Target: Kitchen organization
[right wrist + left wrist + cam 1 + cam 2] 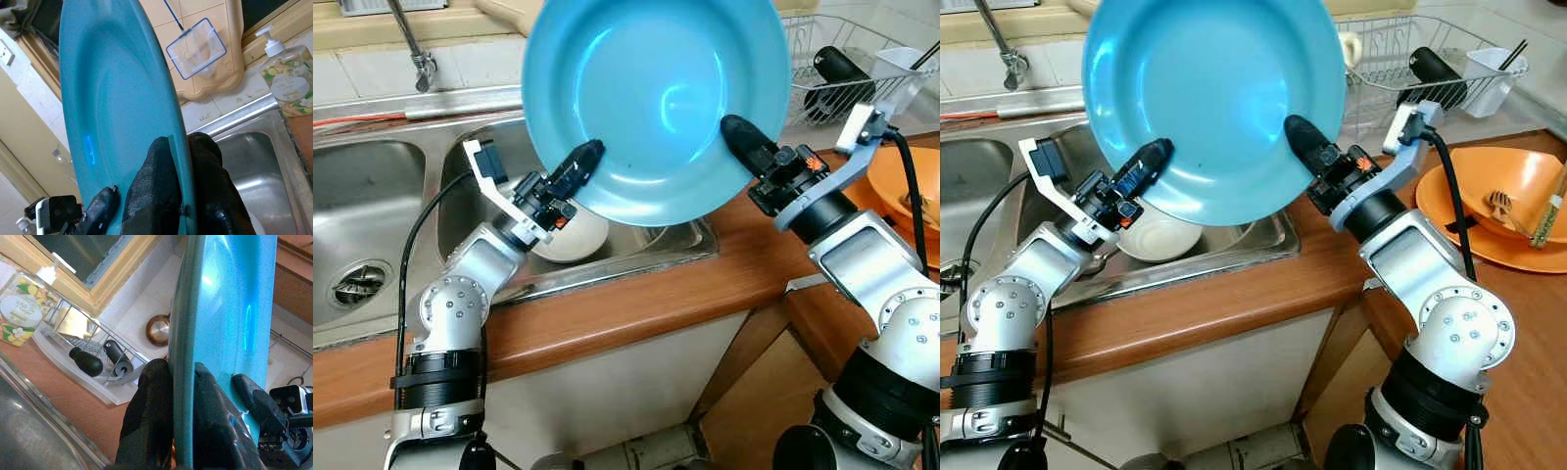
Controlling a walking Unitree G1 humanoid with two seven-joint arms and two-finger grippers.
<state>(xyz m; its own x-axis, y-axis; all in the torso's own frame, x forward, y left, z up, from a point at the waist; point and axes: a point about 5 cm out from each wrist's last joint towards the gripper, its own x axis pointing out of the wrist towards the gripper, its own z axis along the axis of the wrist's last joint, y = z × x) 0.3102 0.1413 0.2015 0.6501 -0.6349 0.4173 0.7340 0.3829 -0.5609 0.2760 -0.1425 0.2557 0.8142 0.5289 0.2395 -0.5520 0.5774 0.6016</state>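
Note:
A large blue plate (pixel 656 98) is held up above the sink's right basin (pixel 646 250), tilted so its hollow faces me. My left gripper (pixel 582 162) is shut on its lower left rim, and my right gripper (pixel 739 132) is shut on its lower right rim. In the left wrist view the black fingers (pixel 151 416) pinch the plate's edge (pixel 183 357). The right wrist view shows the same pinch by the fingers (pixel 156 196) on the plate (pixel 112 98). A white bowl (pixel 573 235) sits in the basin below the plate.
A steel tap (pixel 411 44) stands behind the left basin (pixel 362 215). A wire dish rack (pixel 1410 69) with a black bottle and a white cup is at the back right. An orange plate and bowl (pixel 1503 201) with utensils rest on the wooden counter (pixel 636 308).

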